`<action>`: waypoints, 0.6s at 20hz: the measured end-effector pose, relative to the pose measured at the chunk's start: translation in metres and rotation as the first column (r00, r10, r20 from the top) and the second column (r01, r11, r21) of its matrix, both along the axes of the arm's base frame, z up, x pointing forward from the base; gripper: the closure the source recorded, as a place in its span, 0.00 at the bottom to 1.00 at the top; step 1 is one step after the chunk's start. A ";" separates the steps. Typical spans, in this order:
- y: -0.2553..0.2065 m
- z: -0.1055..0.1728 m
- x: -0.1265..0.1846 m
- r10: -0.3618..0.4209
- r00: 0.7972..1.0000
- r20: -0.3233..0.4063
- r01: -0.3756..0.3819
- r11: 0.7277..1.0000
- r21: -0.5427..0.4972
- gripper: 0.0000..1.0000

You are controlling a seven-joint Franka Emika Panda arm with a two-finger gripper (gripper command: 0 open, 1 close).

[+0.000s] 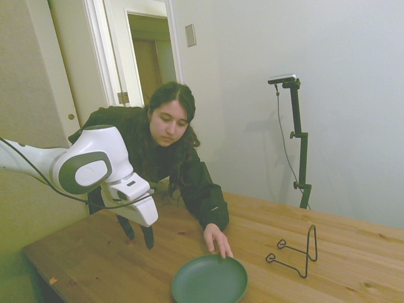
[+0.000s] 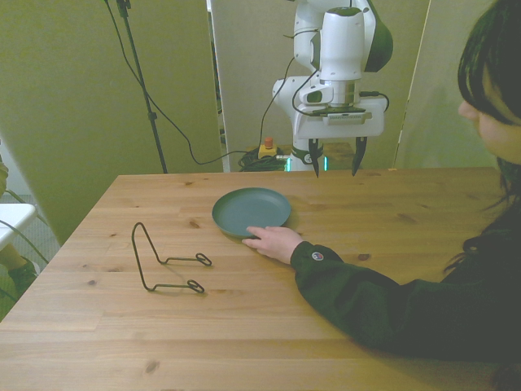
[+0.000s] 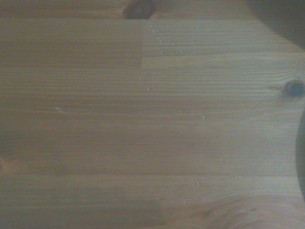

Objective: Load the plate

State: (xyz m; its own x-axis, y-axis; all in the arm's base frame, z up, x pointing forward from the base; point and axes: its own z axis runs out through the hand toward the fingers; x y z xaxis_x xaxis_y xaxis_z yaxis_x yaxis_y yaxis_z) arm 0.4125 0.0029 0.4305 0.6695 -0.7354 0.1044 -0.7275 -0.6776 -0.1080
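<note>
Front view shows the plate (image 2: 251, 211) lying flat on the table (image 2: 260, 326) just above the frame's centre, and a person's hand (image 2: 275, 242) rests on its near rim from the right side of the frame. Left of the plate and lower in the frame, apart from it, a black wire stand (image 2: 167, 261) sits on the wood. Behind the plate, in the upper middle of the frame, the tool (image 2: 334, 163) hangs above the table's far edge with its two dark fingers spread apart and nothing between them. Side view puts the plate (image 1: 209, 279) at bottom centre, the hand (image 1: 218, 241) touching its rim, the tool (image 1: 138, 235) to its left and the stand (image 1: 294, 251) to its right. Wrist view shows wood grain with knots, and dark shapes at the right edge, slightly blurred.
</note>
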 end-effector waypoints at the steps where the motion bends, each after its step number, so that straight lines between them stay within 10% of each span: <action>1: 0.000 0.000 0.000 0.000 1.000 -0.002 0.000 1.000 0.003 0.00; 12: -0.002 -0.002 0.034 -0.018 1.000 -0.020 0.018 1.000 0.005 0.00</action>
State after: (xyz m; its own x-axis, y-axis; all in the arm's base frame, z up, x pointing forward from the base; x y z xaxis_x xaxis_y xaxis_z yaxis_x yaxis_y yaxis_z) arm 0.4467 0.0010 0.4284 0.6583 -0.7477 0.0870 -0.7414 -0.6640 -0.0968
